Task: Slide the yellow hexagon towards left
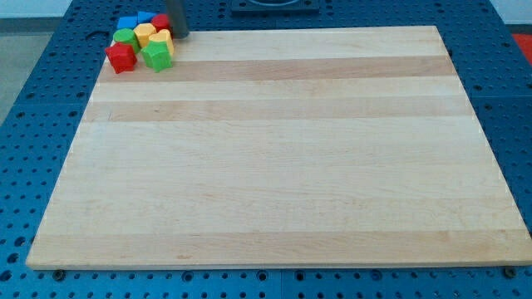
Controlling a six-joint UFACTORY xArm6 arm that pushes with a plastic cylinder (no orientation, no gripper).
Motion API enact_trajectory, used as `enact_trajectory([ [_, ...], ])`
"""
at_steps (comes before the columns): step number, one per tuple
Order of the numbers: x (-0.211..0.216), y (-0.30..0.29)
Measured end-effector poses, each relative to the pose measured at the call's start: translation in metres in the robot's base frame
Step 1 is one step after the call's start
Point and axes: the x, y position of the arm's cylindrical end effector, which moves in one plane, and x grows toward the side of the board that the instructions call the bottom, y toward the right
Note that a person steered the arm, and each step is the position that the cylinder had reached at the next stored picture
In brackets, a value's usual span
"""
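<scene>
Wooden board (274, 149) on blue pegboard (41, 100), blocks clustered top-left, my tip (179, 35) beside a red block, no jaws.

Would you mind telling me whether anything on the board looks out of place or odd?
All the blocks crowd the board's top-left corner; the blue blocks and a red one sit at or past its top edge. My tip is right of the yellow blocks.

We see all the blocks (141, 40) bunched together, touching, in the board's (274, 166) top left corner, and my tip (179, 35) sits just to the right of them, near the top edge.
</scene>
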Motion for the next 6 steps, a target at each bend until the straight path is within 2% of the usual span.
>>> enact_trajectory([
  [1,0.000,-0.029],
  [6,0.000,-0.098],
])
